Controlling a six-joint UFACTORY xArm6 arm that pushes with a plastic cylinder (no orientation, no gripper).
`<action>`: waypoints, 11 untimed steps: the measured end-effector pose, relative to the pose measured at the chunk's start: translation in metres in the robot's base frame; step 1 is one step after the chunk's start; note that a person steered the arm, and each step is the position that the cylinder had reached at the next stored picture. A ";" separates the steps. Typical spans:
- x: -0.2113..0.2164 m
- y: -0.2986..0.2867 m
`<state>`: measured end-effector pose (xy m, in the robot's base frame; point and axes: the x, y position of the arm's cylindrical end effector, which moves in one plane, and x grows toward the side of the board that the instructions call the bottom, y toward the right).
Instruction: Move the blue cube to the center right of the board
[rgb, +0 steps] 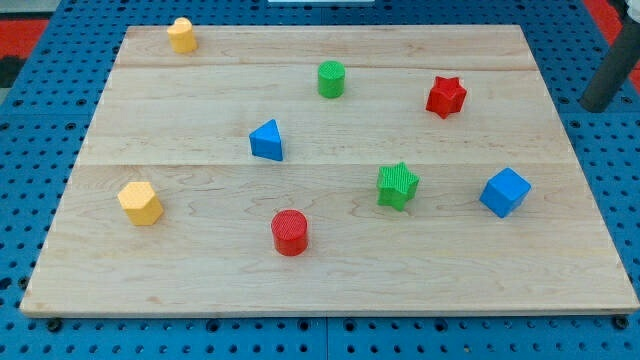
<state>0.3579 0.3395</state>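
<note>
A pale wooden board made of glued planks with fine grain lies on a blue perforated pegboard surface, and eight small ribbed, matte blocks that look 3D-printed sit on it. The blue cube stands near the board's right edge, a little below mid-height, turned so that one vertical corner edge faces the view's bottom and two side faces show; being a cube, it has no long axis to speak of. To its left, well apart, is a green star-shaped block, and above that pair a red star-shaped block. A green cylinder stands upright near the top centre, a blue triangular prism points its apex toward the view's top, and a red cylinder stands upright toward the bottom centre. A yellow hexagonal block sits at the left, and a small yellow block of unclear shape rests at the top left corner. A dark rod slants in at the view's upper right, off the board; my tip seems to be its lower end there, well apart from the blue cube and above it. There are no jaws to report.
</note>
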 end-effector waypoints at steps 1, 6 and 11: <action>0.092 0.001; 0.138 -0.012; 0.104 -0.048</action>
